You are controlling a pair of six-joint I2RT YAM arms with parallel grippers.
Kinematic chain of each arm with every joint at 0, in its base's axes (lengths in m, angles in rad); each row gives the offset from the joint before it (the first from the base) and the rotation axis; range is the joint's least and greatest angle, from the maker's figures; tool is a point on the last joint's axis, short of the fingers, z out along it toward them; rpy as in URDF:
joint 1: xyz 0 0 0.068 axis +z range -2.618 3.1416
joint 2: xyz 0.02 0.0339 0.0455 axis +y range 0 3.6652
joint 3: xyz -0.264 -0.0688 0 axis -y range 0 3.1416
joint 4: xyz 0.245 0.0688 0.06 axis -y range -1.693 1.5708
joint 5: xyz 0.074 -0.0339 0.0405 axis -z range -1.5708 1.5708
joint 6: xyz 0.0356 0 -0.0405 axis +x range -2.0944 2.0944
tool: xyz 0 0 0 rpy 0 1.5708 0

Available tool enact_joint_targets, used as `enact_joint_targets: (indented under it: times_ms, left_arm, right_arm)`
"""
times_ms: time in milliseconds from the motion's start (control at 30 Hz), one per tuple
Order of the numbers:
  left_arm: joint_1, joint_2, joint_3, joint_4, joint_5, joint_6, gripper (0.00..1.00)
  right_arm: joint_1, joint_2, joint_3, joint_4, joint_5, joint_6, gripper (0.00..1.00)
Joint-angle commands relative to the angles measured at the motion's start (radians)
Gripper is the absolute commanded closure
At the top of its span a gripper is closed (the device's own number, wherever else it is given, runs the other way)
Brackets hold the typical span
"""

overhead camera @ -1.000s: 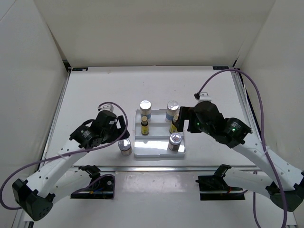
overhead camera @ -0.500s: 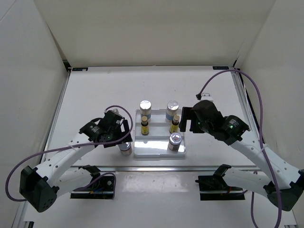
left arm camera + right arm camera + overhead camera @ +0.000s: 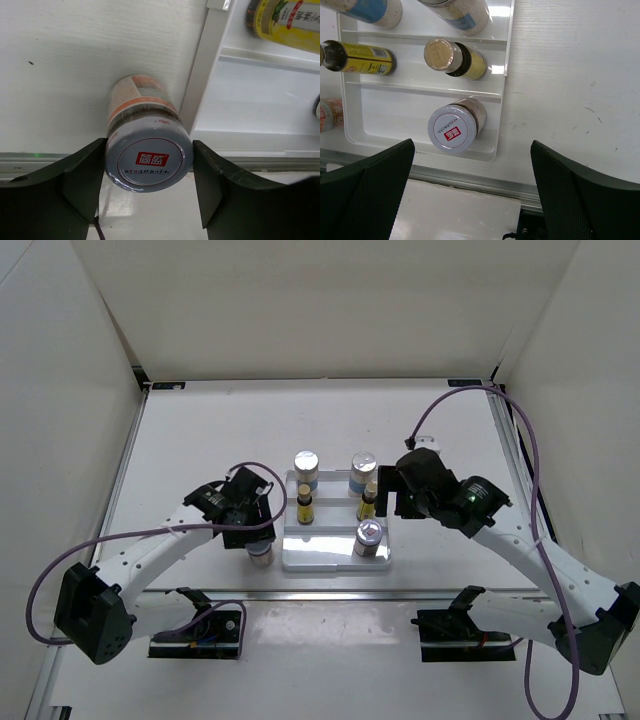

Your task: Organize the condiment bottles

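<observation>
Five of six home in the white tray [image 3: 318,548]: tall white bottles [image 3: 306,466] on its back tier, one silver-lidded jar [image 3: 452,131] front right, amber bottles [image 3: 305,506] mid-tier. The last jar [image 3: 137,97] stands just outside the tray's left wall, the left gripper [image 3: 149,156] clamped on its lid. The right gripper [image 3: 471,150] gapes empty above the tray's front.

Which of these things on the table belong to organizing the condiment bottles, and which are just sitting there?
Job: two tall white bottles, two amber bottles, left jar, right jar, white tray.
Just there: purple cables.
</observation>
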Motion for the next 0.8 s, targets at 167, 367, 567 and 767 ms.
enact_joint_targets:
  times_ms: [167,367,567,767]
  left_arm:
    - [-0.017,-0.065,0.325,-0.095,-0.101,0.040,0.89]
    - [-0.113,-0.027,0.397,-0.095,-0.067,-0.004,0.89]
    - [-0.245,0.097,0.396,-0.072,-0.152,-0.032,0.89]
    - [-0.278,0.177,0.393,-0.011,-0.195,-0.042,0.89]
  right_arm:
    - [-0.054,0.010,0.000,0.003,0.029,-0.024,0.00]
    - [-0.119,-0.021,-0.033,0.003,-0.006,-0.025,0.00]
    - [-0.164,0.000,-0.043,0.012,-0.054,-0.066,0.00]
    - [-0.207,0.026,-0.008,0.012,-0.088,-0.117,0.00]
